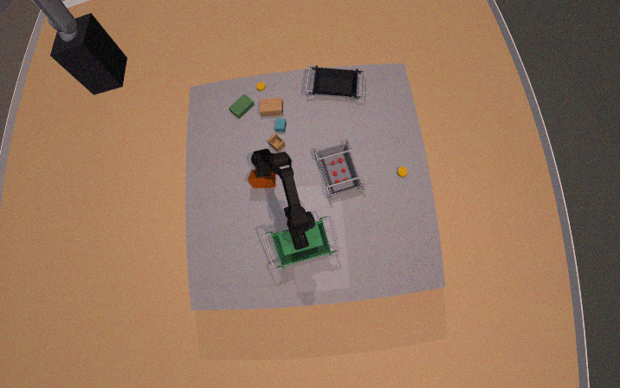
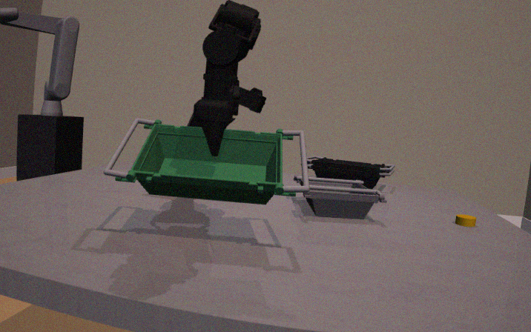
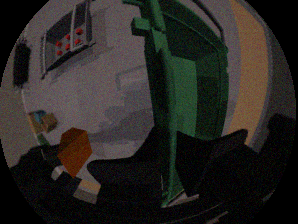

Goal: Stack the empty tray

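Note:
The loaded grey tray stands on the table with several red blocks inside. Its two wire bars lie across its top, one near each end. The green empty tray is in the air above the front of the table, its open top tipped toward the exterior camera. Its own bars stick out past its ends. My gripper is shut on one long wall of the green tray. The grey tray is off to its side, farther back.
A black tray stands at the back. An orange box is near the arm's base. A green block, tan block, teal block and small open box lie behind it. A yellow disc lies right.

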Controlling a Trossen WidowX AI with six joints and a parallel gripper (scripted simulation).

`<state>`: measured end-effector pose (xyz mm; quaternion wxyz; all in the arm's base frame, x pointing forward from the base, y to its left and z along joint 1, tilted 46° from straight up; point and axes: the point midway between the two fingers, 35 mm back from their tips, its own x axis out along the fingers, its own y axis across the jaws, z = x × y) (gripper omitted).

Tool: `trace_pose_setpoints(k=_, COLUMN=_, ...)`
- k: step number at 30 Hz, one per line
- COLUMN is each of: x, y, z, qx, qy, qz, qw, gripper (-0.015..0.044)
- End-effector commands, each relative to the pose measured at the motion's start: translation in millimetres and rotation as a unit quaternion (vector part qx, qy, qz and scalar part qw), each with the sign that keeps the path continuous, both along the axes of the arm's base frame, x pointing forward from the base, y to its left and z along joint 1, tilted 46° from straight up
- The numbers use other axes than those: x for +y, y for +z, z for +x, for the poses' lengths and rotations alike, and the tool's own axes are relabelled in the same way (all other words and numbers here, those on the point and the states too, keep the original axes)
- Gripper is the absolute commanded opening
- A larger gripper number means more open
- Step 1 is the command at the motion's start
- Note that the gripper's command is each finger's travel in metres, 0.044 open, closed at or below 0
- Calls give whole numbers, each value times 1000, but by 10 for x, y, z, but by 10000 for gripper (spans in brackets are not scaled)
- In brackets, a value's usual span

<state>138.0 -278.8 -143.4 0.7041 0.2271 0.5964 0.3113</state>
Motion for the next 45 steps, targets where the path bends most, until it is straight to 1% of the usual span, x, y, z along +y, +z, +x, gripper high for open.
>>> trace_pose_setpoints(k=1, x=-262, y=231, z=-31, qx=-5, qy=0, qz=-18, qw=1000, gripper=0)
trace_pose_setpoints(k=6, x=-373, y=383, z=-65, qx=-5, qy=0, qz=-17, qw=1000, gripper=0)
trace_pose_setpoints(k=45, x=-369, y=398, z=-45, qx=-9, qy=3, qz=-18, qw=1000, gripper=0)
